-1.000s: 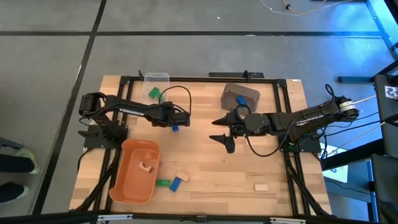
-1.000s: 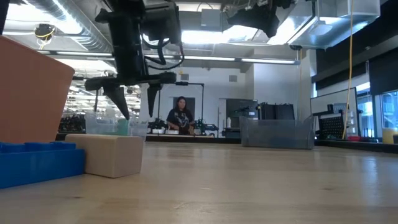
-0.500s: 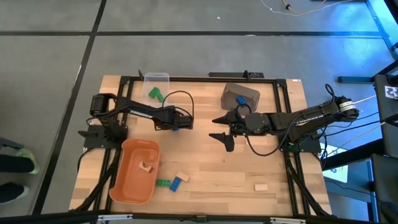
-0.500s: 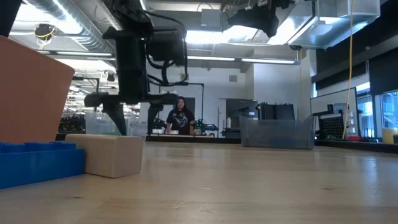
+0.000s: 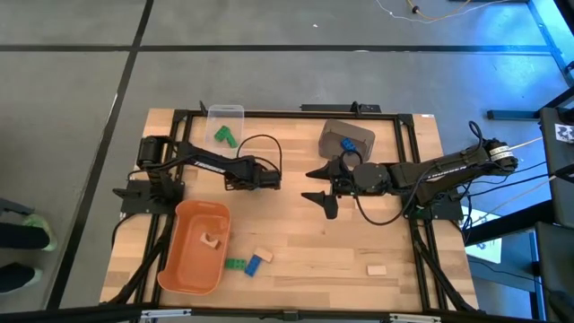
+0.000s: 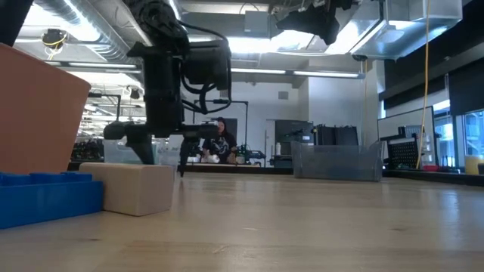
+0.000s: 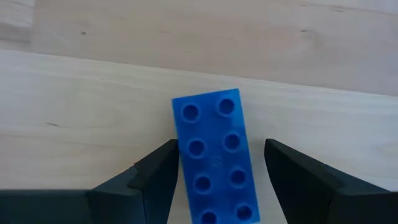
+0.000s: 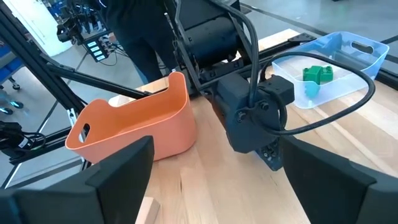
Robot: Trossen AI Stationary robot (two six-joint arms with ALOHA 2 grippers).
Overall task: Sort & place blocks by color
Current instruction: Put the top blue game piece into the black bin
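My left wrist view shows a blue block (image 7: 215, 163) between my left gripper's (image 7: 219, 171) parted, unclenched fingers, while from above my wrist hides it.

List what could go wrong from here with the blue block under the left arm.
1. The blue block lies skewed between the left end effector fingers; one finger touches it and the other stands clear, so closing may twist or push it out.
2. The right end effector hangs open nearby, between the left arm and the grey bin holding a blue piece, so carrying the block there could cause a collision.
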